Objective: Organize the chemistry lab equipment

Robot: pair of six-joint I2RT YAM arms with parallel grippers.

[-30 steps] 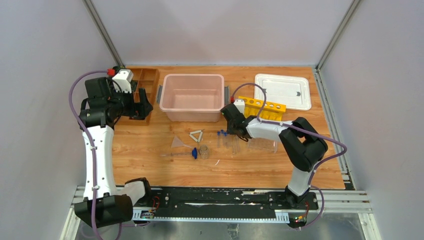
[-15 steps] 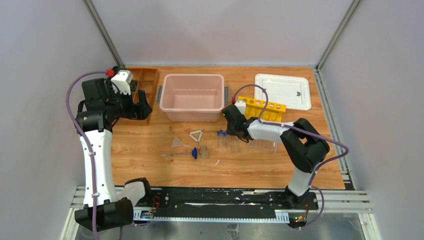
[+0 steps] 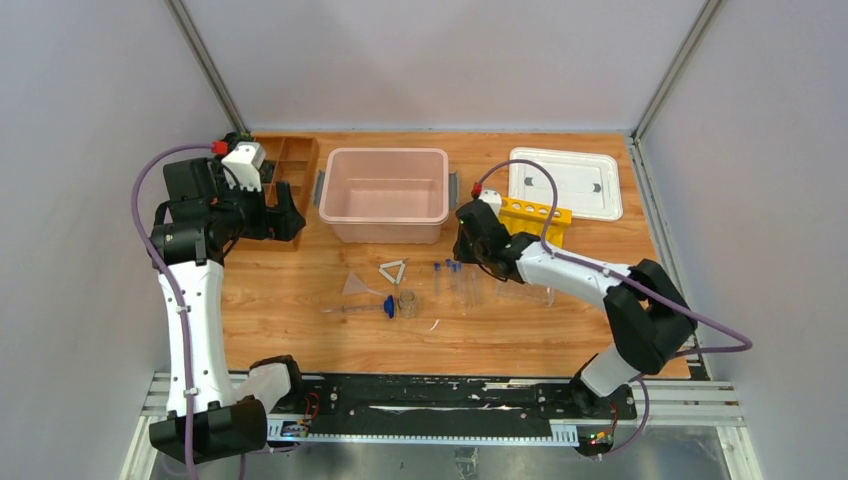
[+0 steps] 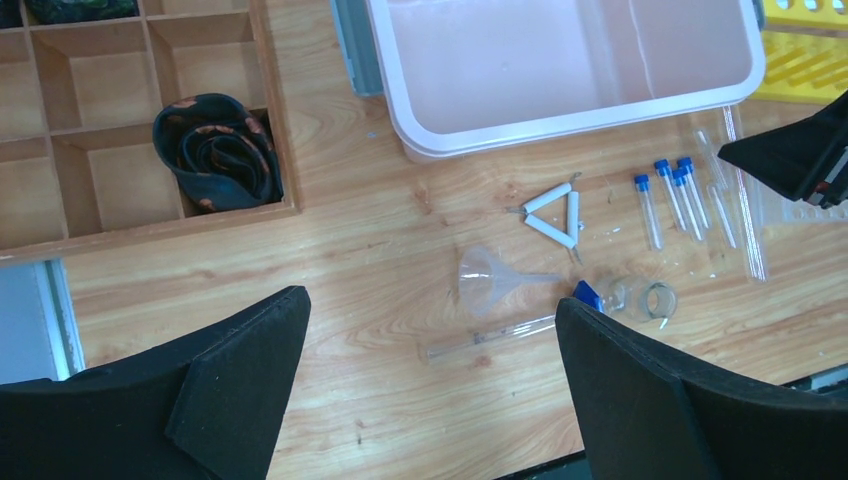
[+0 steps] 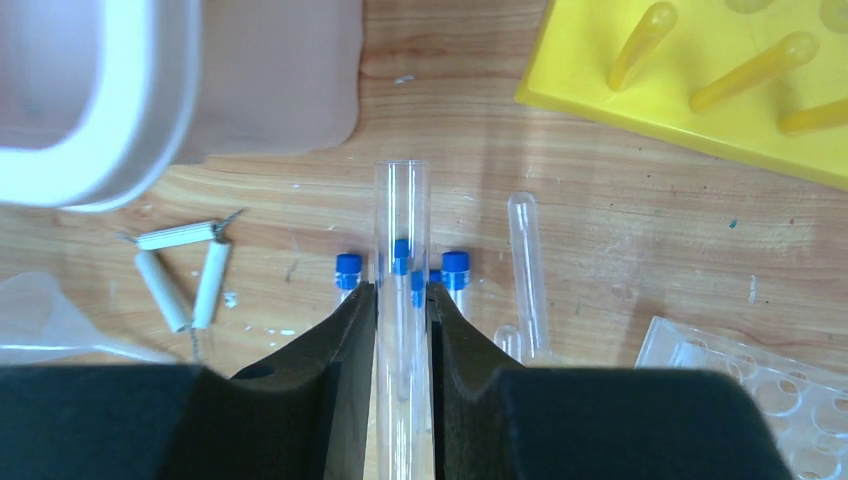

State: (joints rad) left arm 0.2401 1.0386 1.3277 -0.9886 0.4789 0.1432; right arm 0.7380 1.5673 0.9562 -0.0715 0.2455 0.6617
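On the wooden bench (image 3: 300, 340), seen from above, the left claw (image 3: 283, 213) hangs with its jaws wide at the near end of the wooden compartment tray (image 3: 292, 152), left of the pink tub (image 3: 385, 152). The right claw (image 3: 468, 252) sits just in front of the tub's right corner, beside the yellow holed rack (image 3: 540, 214). A white lid (image 3: 565, 183) lies behind the rack. Between the arms lie the pale triangle (image 3: 393, 271), the clear funnel (image 3: 355, 284), the tiny beaker (image 3: 407, 302) and a thin clear pipe with a blue end (image 3: 350, 309). The blue-capped vials (image 3: 450, 272) lie next to the right claw. The clear vial tray (image 3: 525, 292) lies on the near side of the rack.

From the left wrist, the two dark fingers (image 4: 230, 380) stand far apart with nothing between them, over bare wood near the funnel. A dark coiled part (image 4: 215, 150) fills one compartment of the wooden tray. Four vials lie side by side to the right of the triangle, caps toward the tub. The beaker is just beside the pipe's blue end.

From the right wrist, the fingers are narrowed onto the clear glass tube (image 5: 402, 210), which runs straight out between them, its open end toward the tub. It passes over the vials. A capless tube (image 5: 527, 270) lies to their right, with the rack at upper right and a corner of the vial tray at lower right.
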